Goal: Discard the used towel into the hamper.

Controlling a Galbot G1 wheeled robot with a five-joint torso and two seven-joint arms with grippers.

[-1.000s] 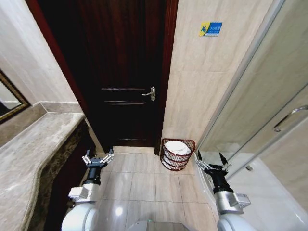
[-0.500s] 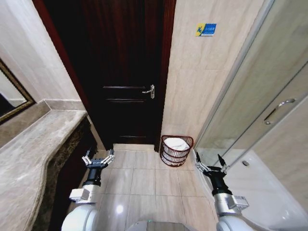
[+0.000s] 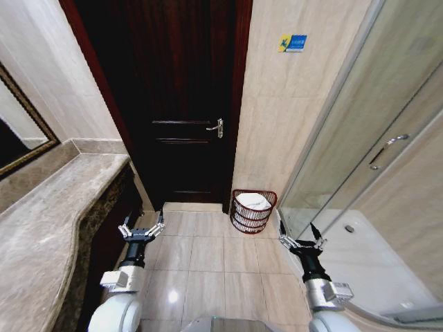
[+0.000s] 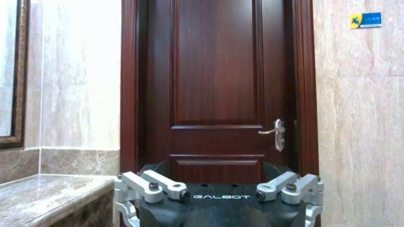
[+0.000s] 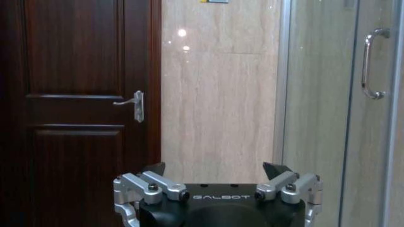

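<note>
Floor: beige tiled floor (image 3: pixel 208 256) lies open between the two arms, running from the robot up to the door and the hamper.
Left edge: marble counter (image 3: pixel 41 228) borders the floor on the robot's left, with a framed mirror (image 3: pixel 21 138) on the wall above it.
Right edge: glass shower door (image 3: pixel 374 159) with a metal handle closes off the right side; a white shower base (image 3: pixel 374 270) sits behind it.
Far edge: dark wooden door (image 3: pixel 180 104) stands shut, lever handle (image 3: pixel 217 127) on its right side (a small blue and yellow sign (image 3: pixel 293 43) hangs on the tiled wall beside it).
Hamper: hamper (image 3: pixel 252 211) stands on the floor against the wall, just right of the door frame, near the shower's corner.
Towel: white towel (image 3: pixel 253 202) lies inside the hamper.
Left arm: left gripper (image 3: pixel 141 229) held low above the floor beside the counter, fingers spread apart, holding nothing.
Right arm: right gripper (image 3: pixel 302 241) held low near the shower base, fingers spread apart, holding nothing.
Cut off: the wrist views crop the lower parts of both grippers, and the arms' bases run off the bottom of the head view.
</note>
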